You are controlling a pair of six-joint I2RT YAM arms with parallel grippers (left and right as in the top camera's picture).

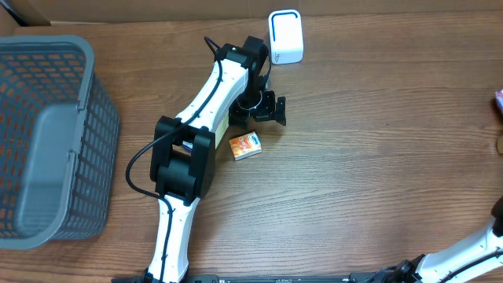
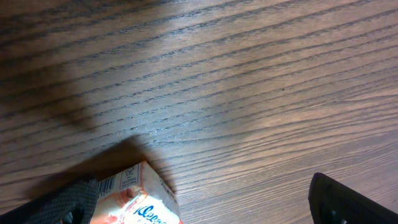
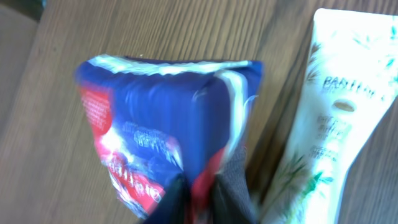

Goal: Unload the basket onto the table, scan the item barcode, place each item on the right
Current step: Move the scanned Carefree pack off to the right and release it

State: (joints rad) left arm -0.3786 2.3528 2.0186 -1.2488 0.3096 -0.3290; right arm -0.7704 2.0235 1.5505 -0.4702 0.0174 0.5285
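Left wrist: left gripper [image 2: 205, 205] spread wide, one finger just beside box [image 2: 137, 199], off-centre; closing may shove box away. Right gripper [image 3: 196, 199] pinches blurred pouch [image 3: 161, 124].

grey plastic lattice basket [image 1: 98, 149] – set open side up at the left edge of the brown wood-grain tabletop [image 1: 377, 157], partly cut off by the frame | basket floor – seen as a solid grey panel | tan cardboard edge [image 1: 23, 9] – seen at the top left corner, behind the basket
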